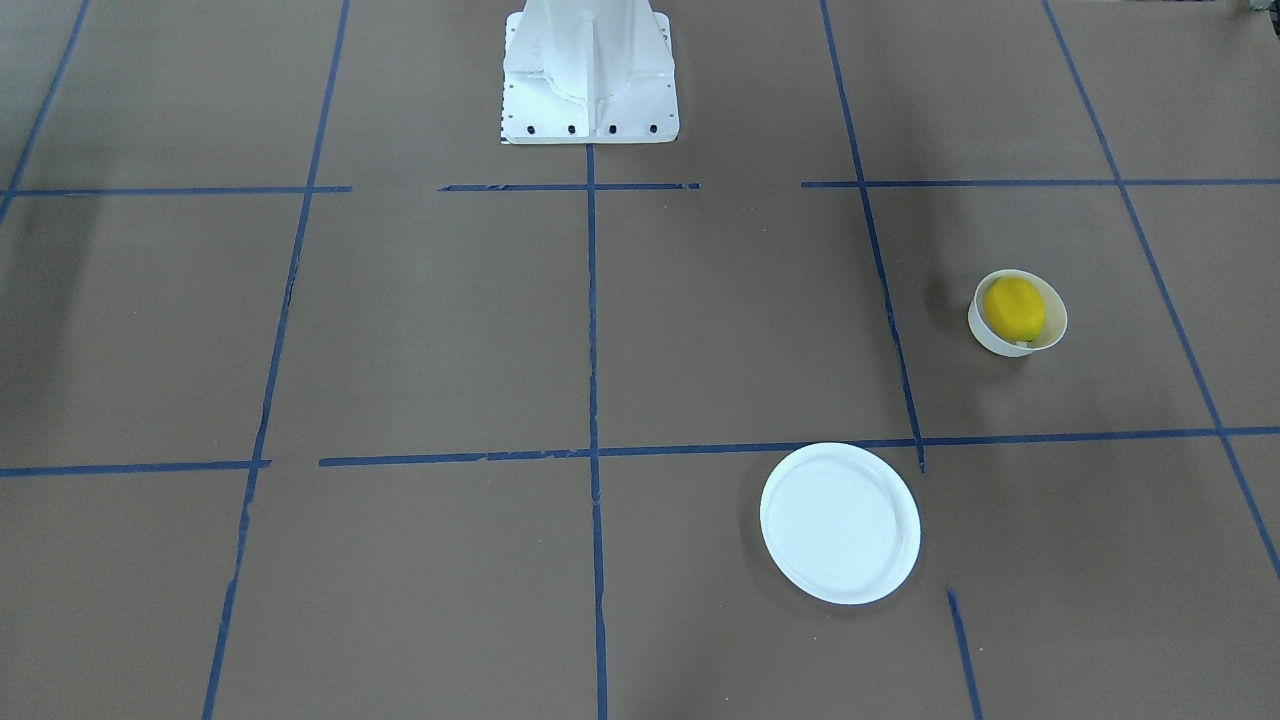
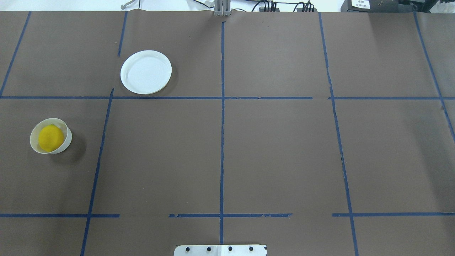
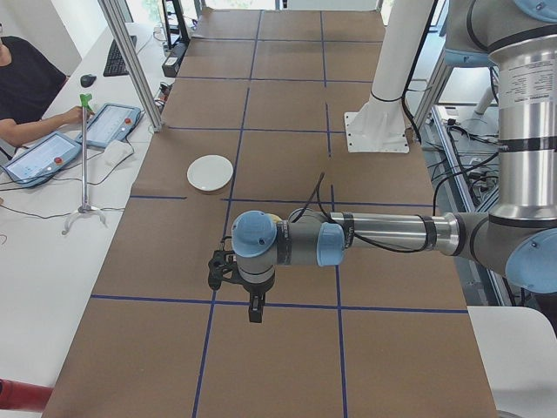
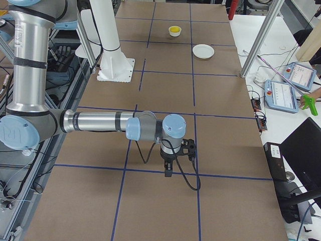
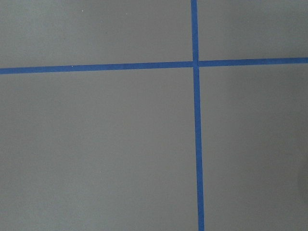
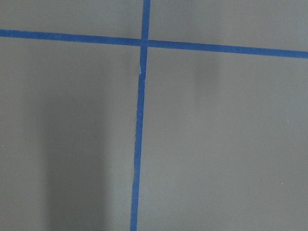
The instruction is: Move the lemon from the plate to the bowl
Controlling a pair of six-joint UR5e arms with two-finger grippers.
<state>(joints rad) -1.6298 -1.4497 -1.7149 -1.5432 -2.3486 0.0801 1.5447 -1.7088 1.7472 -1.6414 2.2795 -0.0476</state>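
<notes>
The yellow lemon lies inside the small deep white bowl, at the left of the overhead view, where the lemon fills the bowl. The flat white plate is bare and stands apart from the bowl, farther from the robot. The left gripper hangs over bare table in the exterior left view. The right gripper does the same in the exterior right view. I cannot tell whether either is open or shut. Both wrist views show only brown table and blue tape.
The white robot pedestal stands at the table's robot side. Blue tape lines grid the brown table. Operator tablets and a seated person are on a side desk beyond the table's far edge.
</notes>
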